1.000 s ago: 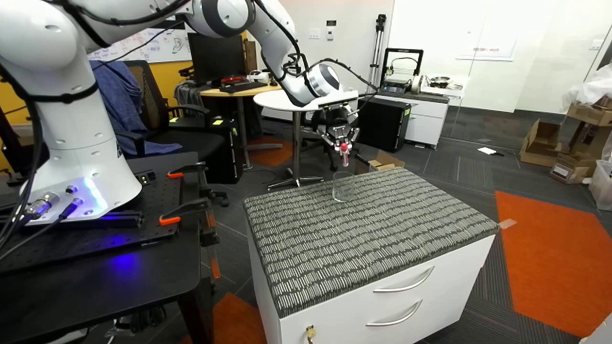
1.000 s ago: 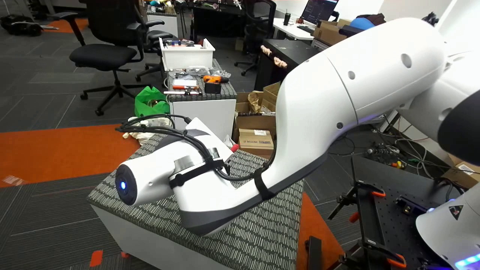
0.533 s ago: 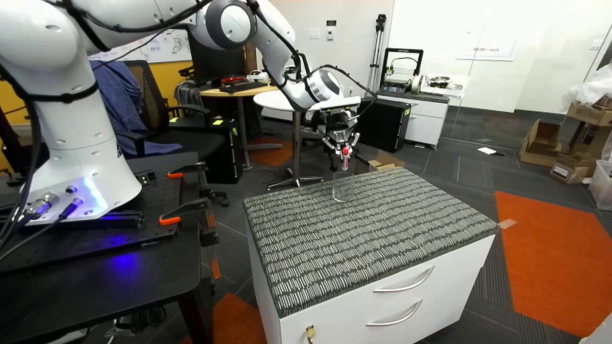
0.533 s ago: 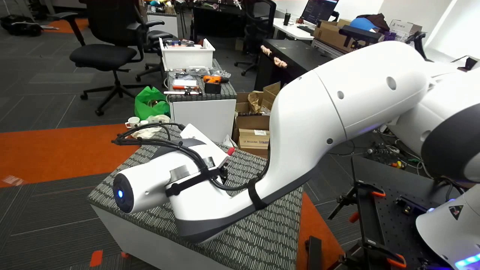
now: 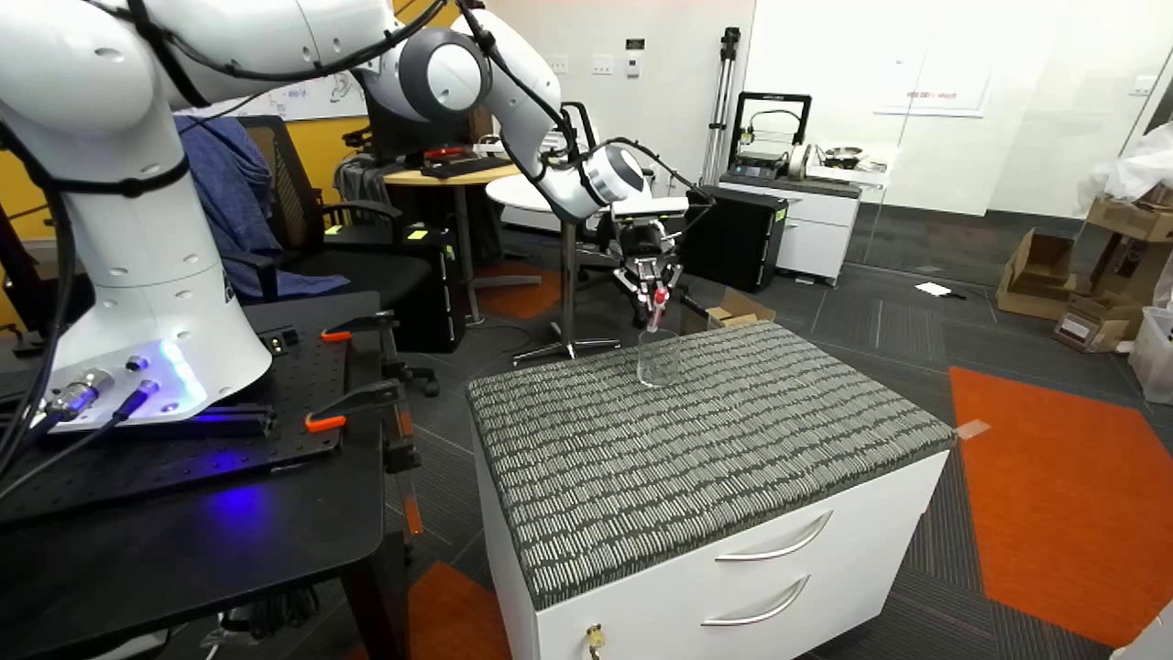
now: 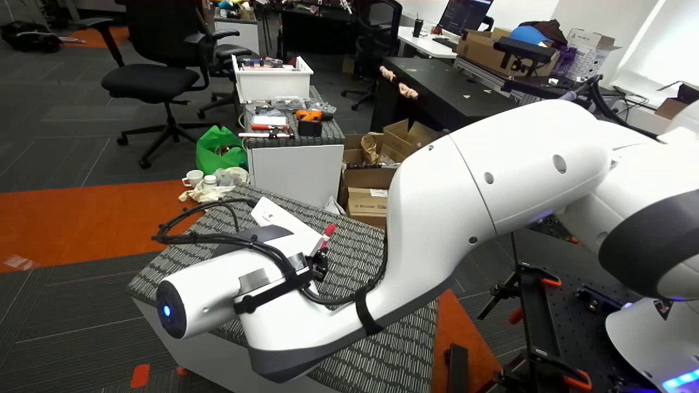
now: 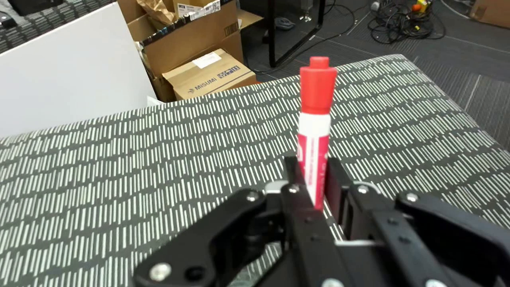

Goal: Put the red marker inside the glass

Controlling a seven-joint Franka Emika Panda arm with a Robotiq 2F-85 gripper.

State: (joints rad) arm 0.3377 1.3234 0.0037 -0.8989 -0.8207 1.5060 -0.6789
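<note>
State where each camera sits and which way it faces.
In an exterior view: raised before the drawers, facing the glass; base, arm, jaws show.
In an exterior view: raised, facing the MISUMI box over the arm; base shows, jaws mostly hidden.
Wrist view: arm-mounted, past jaws closed on the red marker, toward that box.
Both exterior views share base and arm.

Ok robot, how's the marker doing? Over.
Gripper shut on capped red marker, no release yet. Clear glass upright. Its rim, near marker's lower end in an exterior view, possible snag.
</note>
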